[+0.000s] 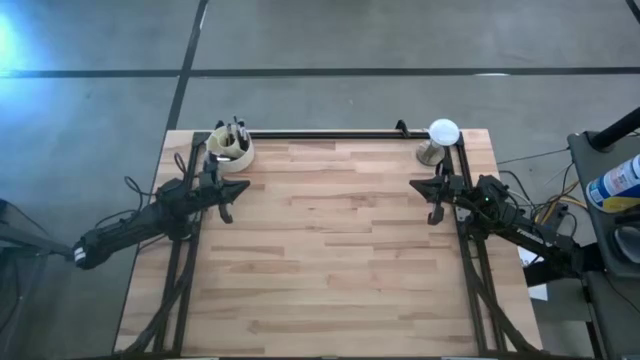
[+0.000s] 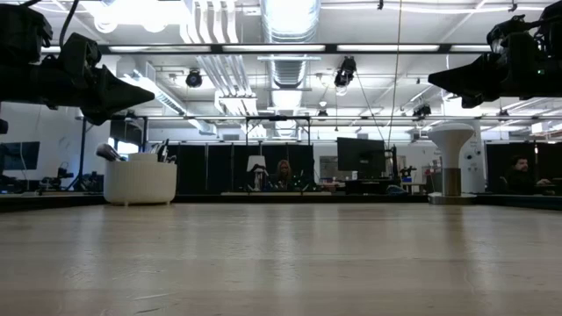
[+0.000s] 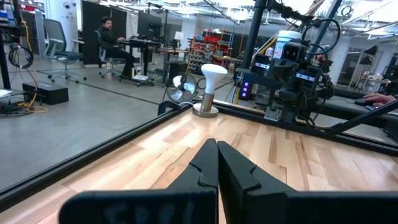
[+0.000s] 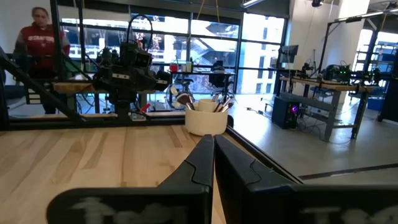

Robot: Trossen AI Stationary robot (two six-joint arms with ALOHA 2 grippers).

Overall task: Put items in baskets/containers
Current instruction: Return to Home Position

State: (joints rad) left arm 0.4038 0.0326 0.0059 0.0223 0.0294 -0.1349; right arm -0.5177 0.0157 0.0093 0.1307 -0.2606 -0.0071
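Observation:
A small round cream cup (image 1: 231, 149) stands on its base at the table's far left corner, also in the low view (image 2: 140, 183) and the right wrist view (image 4: 207, 119). Several thin makeup brushes (image 1: 237, 131) stick up out of it (image 4: 218, 106). My left gripper (image 1: 243, 186) hovers shut above the table's left side, just nearer than the cup, its fingers (image 3: 217, 155) pointing level toward the right. My right gripper (image 1: 415, 185) hovers shut above the table's right side, its fingers (image 4: 213, 149) pointing toward the cup. Neither holds anything.
A white dome on a metal stand (image 1: 440, 139) stands at the far right corner. A black rail (image 1: 330, 134) runs along the far edge and black frames (image 1: 185, 270) along both sides. The bare wooden tabletop (image 1: 330, 250) lies between the arms. People sit in the room beyond.

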